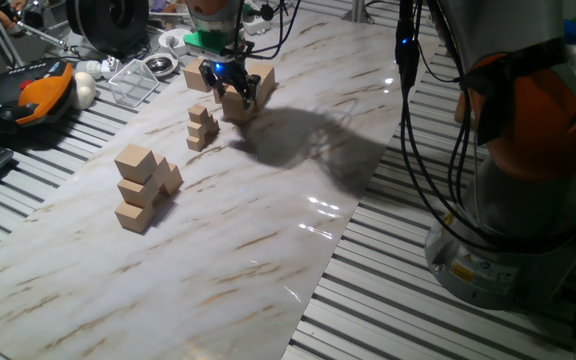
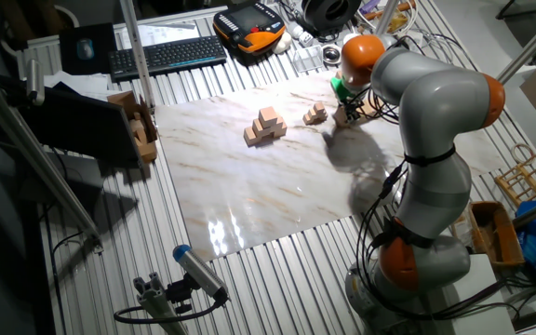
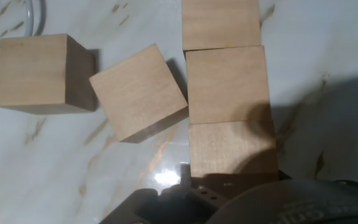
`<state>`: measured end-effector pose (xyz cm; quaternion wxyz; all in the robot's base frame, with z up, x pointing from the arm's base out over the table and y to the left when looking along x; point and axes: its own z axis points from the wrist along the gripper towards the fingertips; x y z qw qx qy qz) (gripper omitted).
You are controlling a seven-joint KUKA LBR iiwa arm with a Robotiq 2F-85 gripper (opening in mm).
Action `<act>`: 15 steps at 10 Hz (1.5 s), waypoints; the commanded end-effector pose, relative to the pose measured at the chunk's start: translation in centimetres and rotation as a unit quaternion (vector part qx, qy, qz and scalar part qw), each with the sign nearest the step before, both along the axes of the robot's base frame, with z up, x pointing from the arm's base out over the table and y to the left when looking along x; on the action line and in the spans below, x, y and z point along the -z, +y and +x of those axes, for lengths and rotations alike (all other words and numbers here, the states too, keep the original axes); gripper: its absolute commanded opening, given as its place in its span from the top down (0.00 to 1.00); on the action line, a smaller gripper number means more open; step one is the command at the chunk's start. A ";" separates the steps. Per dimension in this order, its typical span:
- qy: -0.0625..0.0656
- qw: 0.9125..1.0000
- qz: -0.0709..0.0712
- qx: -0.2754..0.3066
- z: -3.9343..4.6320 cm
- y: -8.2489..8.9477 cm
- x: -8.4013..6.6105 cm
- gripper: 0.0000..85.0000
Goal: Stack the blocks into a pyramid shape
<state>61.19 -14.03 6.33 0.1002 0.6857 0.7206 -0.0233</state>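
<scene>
Hiding among blocks [image 1: 236, 104]: gripper [image 1: 230, 92], jaw state unclear; fingertips unseen hand view.

Smooth matt light-tan wooden blocks [image 3: 227, 84] on glossy marble-patterned table sheet [image 1: 268, 230]; ribbed metal bench [image 1: 388, 310] beneath.

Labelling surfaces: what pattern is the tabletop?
White marble with tan veins on the tabletop; clearest in the hand view.
</scene>
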 end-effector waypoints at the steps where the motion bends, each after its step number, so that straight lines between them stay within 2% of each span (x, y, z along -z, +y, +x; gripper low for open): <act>1: -0.001 1.000 0.000 0.000 0.00 0.0 0.1 1.00; 8: 0.003 1.000 0.007 0.000 -0.07 -0.2 0.4 1.00; 15: -0.003 1.000 0.007 -0.008 -0.10 -0.2 0.7 1.00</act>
